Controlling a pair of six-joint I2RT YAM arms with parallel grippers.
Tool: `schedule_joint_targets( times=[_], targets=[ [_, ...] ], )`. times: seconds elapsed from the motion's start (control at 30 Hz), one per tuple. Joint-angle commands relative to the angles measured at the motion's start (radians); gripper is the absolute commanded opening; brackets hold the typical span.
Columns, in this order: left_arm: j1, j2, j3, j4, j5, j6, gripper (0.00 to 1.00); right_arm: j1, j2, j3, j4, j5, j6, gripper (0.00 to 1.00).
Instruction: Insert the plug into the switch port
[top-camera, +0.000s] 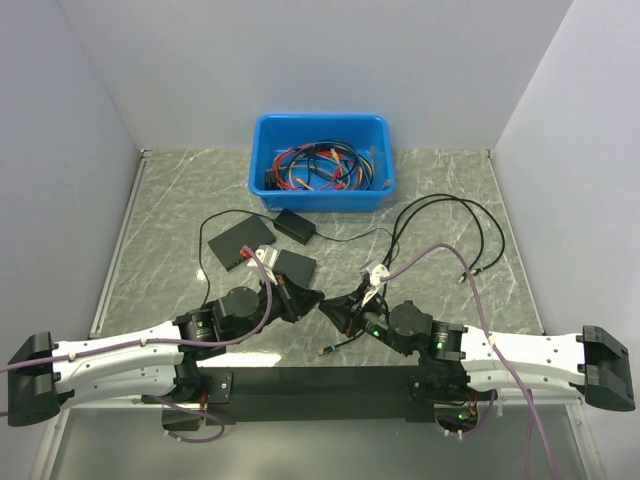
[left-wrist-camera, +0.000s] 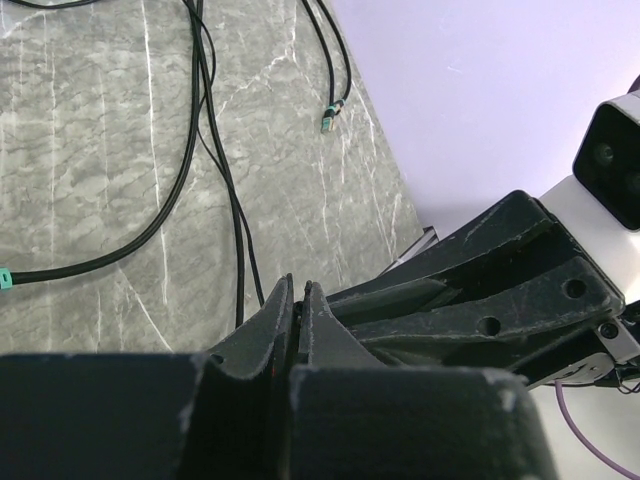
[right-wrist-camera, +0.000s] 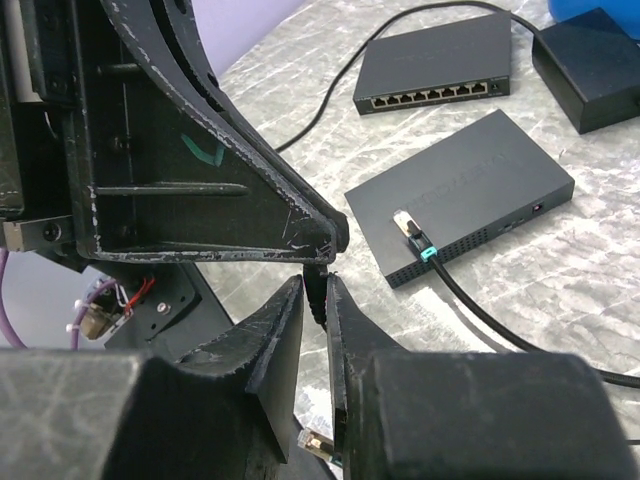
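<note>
My left gripper (top-camera: 318, 303) and right gripper (top-camera: 334, 311) meet tip to tip at the table's near middle. In the right wrist view the right fingers (right-wrist-camera: 290, 320) are closing on a thin black ribbed piece of cable (right-wrist-camera: 320, 292) that hangs from the left gripper's shut tip (right-wrist-camera: 325, 250). The left fingers (left-wrist-camera: 280, 310) are pressed together; what they pinch is mostly hidden. A plug (top-camera: 325, 352) with a brass tip lies on the table just below the right gripper (right-wrist-camera: 322, 443). The nearer black switch (right-wrist-camera: 470, 190) lies beyond, at the centre left (top-camera: 288, 266).
A teal-booted cable end (right-wrist-camera: 415, 238) rests on the nearer switch. A second switch (top-camera: 240, 243) with a row of ports (right-wrist-camera: 430, 97), a black adapter (top-camera: 296, 225) and a blue bin of cables (top-camera: 322, 160) lie behind. Loose black cables (top-camera: 460, 278) loop at the right.
</note>
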Motion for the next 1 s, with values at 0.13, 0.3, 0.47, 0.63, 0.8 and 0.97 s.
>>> schedule_joint_targets(
  times=[0.13, 0.3, 0.47, 0.63, 0.8, 0.97],
  targets=[
    [-0.006, -0.019, 0.005, 0.030, -0.017, -0.004, 0.01, -0.001, 0.017, 0.045, 0.064, -0.002, 0.000, 0.22],
    [-0.006, -0.018, 0.002, 0.034, -0.017, -0.007, 0.01, 0.001, 0.008, 0.036, 0.066, 0.004, 0.003, 0.19],
    [-0.006, -0.022, -0.003, 0.034, -0.023, -0.011, 0.01, -0.001, 0.001, 0.028, 0.064, 0.009, 0.006, 0.10],
    [-0.006, -0.027, 0.002, 0.021, -0.028, -0.008, 0.01, -0.001, 0.005, 0.027, 0.061, 0.015, 0.009, 0.00],
    [-0.006, -0.039, 0.037, -0.107, -0.095, 0.022, 0.12, -0.005, 0.009, 0.057, -0.022, 0.085, 0.000, 0.00],
    [0.000, -0.083, 0.048, -0.201, -0.183, 0.056, 0.33, -0.122, 0.049, 0.085, -0.121, 0.093, 0.023, 0.00]
  ],
)
